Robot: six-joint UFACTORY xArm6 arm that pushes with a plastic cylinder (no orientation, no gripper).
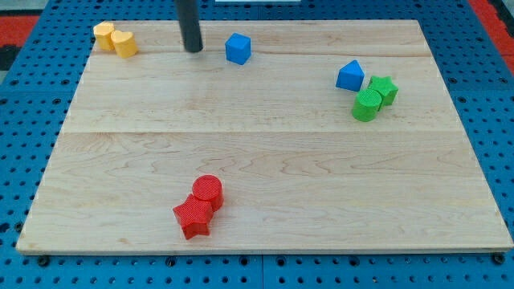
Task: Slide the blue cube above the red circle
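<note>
Blue cube, small and plain, is sitting in the upper middle of the wooden board, far above the red circle. The rod's tip is resting just left of it, apart.

The rod runs straight off the view's top, so only its lower stretch shows, down to my tip, just left of the blue cube. Red circle sits tight against the red star, the star covering its lower edge. Two yellow blocks press together; the front one hides part of the rear, and their shapes differ, a heart in front and a many-sided block behind. The green cylinder overlaps the green star behind it. The board's underside and supports are hidden.
</note>
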